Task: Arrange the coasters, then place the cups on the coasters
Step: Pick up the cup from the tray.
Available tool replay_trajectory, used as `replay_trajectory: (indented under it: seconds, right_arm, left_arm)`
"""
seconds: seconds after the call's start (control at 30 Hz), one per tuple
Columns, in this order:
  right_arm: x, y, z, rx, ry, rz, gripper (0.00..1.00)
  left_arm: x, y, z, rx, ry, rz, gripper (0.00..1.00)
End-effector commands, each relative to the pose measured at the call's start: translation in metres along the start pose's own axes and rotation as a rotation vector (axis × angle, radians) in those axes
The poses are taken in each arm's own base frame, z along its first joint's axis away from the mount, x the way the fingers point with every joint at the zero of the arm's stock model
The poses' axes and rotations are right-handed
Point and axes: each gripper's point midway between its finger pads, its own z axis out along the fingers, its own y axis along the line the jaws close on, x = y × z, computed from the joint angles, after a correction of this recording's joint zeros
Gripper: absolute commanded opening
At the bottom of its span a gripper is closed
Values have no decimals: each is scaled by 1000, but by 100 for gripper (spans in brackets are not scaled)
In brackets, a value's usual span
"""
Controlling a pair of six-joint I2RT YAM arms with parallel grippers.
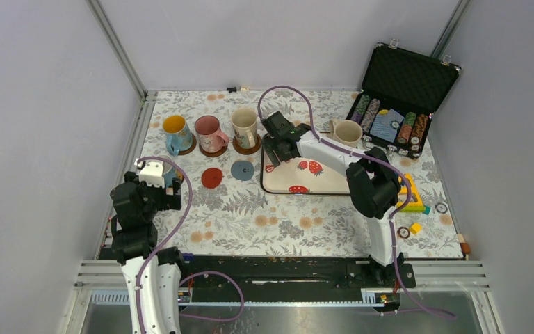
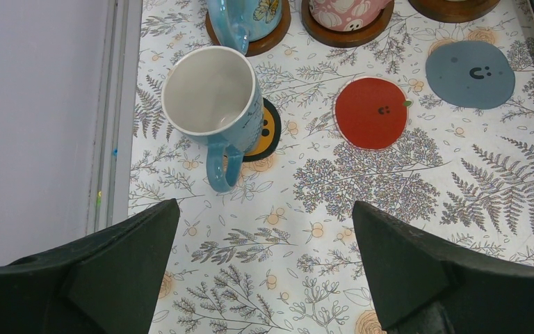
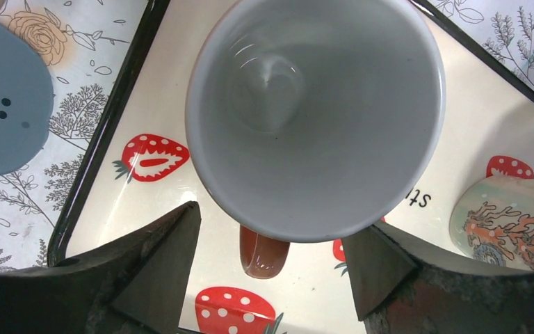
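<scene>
Grey walls enclose a floral cloth (image 1: pixel 250 223) over the table; left gripper (image 2: pixel 265 205) jaws wide, empty, above the cloth; just beyond them white-and-blue mug (image 2: pixel 212 97) sits on black-orange coaster (image 2: pixel 268 132); red coaster (image 2: pixel 370 113) and grey-blue coaster (image 2: pixel 469 73) bare nearby; right gripper (image 3: pixel 274 216) jaws wide astride white mug (image 3: pixel 313 104) on strawberry tray (image 3: pixel 104 132), contact unclear; open chip case (image 1: pixel 403 90) far right.

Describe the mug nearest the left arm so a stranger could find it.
Find the floral table's left edge, in front of the mug row. The mug sits on a black-and-orange coaster. Only it pairs a white inside with a blue handle.
</scene>
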Motion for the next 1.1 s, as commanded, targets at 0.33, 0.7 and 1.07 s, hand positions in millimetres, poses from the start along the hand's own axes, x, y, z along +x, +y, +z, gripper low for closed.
replay_trajectory:
  seconds: [0.33, 0.7, 1.07]
  right_arm:
    - [-29, -6, -10, -26, -69, 46, 31]
    - [-55, -18, -88, -97, -235, 6, 0]
    - [-72, 18, -209, -292, -457, -31, 0]
  left_arm:
    - [-12, 5, 2, -18, -50, 19, 99]
    - [-12, 8, 1, -37, -50, 15, 99]
    - [-12, 8, 0, -34, -51, 13, 99]
